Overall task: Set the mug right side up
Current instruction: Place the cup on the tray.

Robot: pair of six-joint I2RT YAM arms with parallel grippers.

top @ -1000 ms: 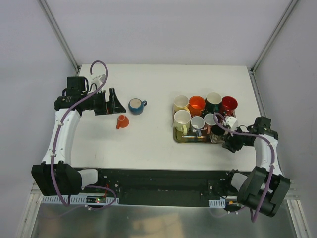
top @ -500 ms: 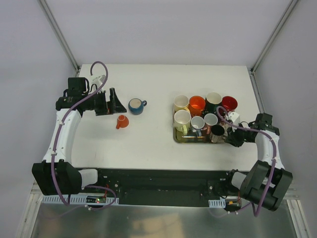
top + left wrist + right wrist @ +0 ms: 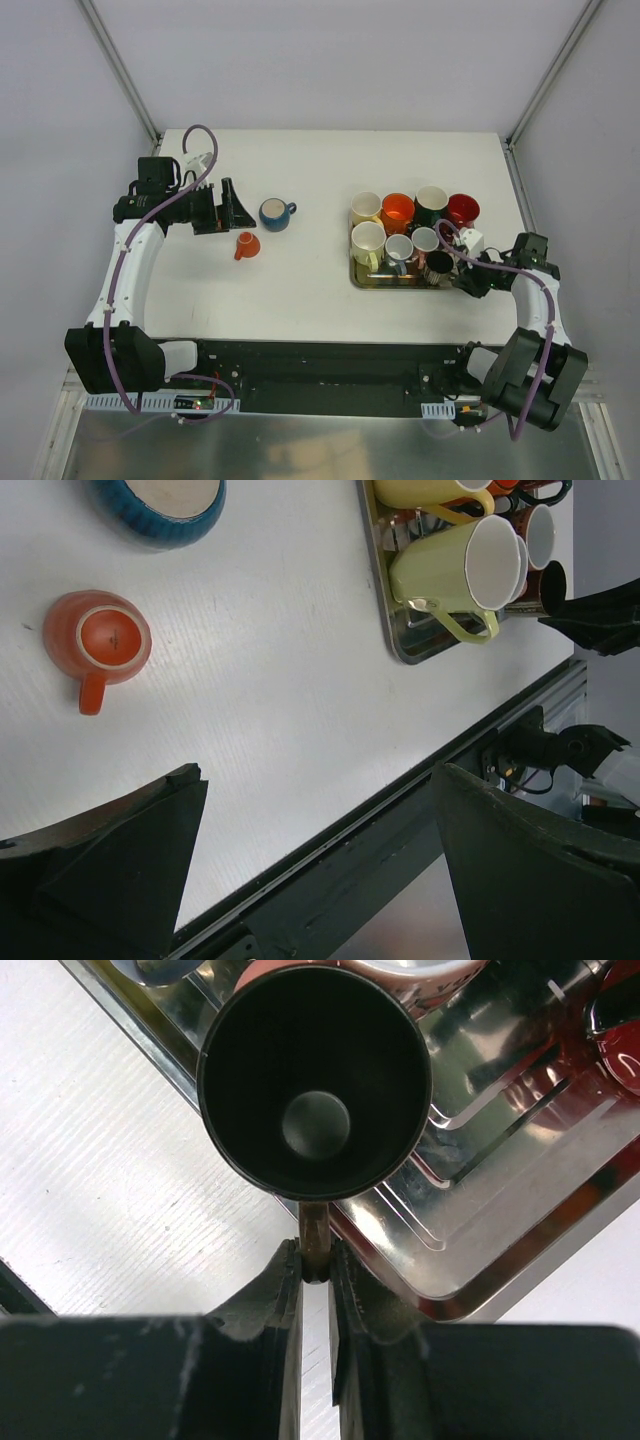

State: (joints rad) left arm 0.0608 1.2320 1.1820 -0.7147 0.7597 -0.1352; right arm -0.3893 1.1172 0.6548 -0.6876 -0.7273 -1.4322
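Right hand (image 3: 470,280), seen from overhead, sits at the near right corner of the tray (image 3: 400,287), closed around the handle of a black mug (image 3: 440,262) that stands among the other mugs; the left hand (image 3: 235,205) hangs spread wide over the tabletop (image 3: 330,170), just beside a blue mug (image 3: 275,213) and a small orange mug (image 3: 245,245). From the left wrist, the orange mug (image 3: 98,640) shows its base ring upward, so it lies mouth down on the bare tabletop, well apart from the tray (image 3: 385,610), with nothing between the parted fingers of the left hand (image 3: 315,775). From the right wrist, the black mug (image 3: 313,1080) opens toward the camera, its dark inside and bottom visible, resting at the tray's edge (image 3: 500,1240); the fingers (image 3: 280,1290) pinch its handle (image 3: 315,1240) from both sides. Judging by this, the black mug is already mouth up and the step in hand is its setting-down, so the next move calls for letting the handle go and drawing straight back without nudging the neighbours. The orange mug looks like the one left to turn, and the left hand is nearest; it is small with a short handle, so a grasp across the body seems likelier than one at the handle.
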